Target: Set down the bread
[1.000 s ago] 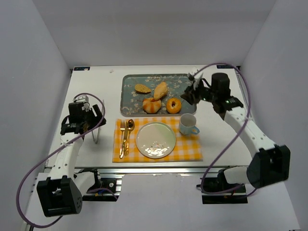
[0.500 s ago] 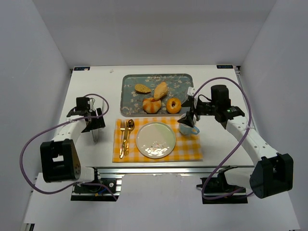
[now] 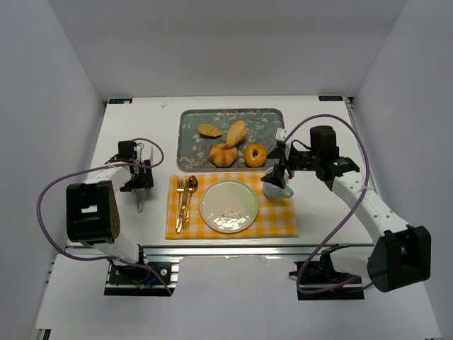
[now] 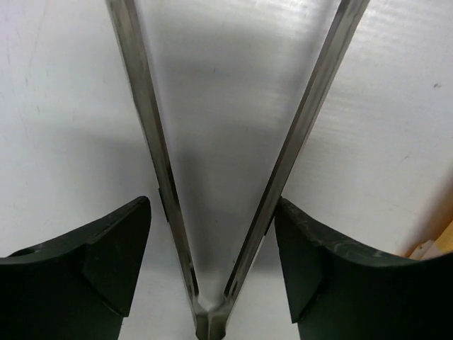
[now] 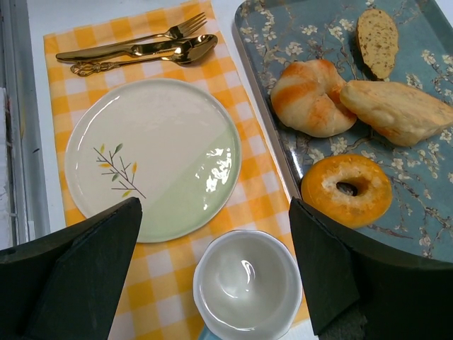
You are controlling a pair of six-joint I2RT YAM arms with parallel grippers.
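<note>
Bread lies untouched on the tray, so the whole move remains: right fingers hang wide apart and empty above the cup, while left fingers straddle tongs, seemingly without pinching them.

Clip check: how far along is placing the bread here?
Done: nothing yet; the bread lies on the tray, the plate bare. In hand: left end effector straddles the tongs; right end effector hangs open over the cup. Left: grasp, carry, place.
</note>
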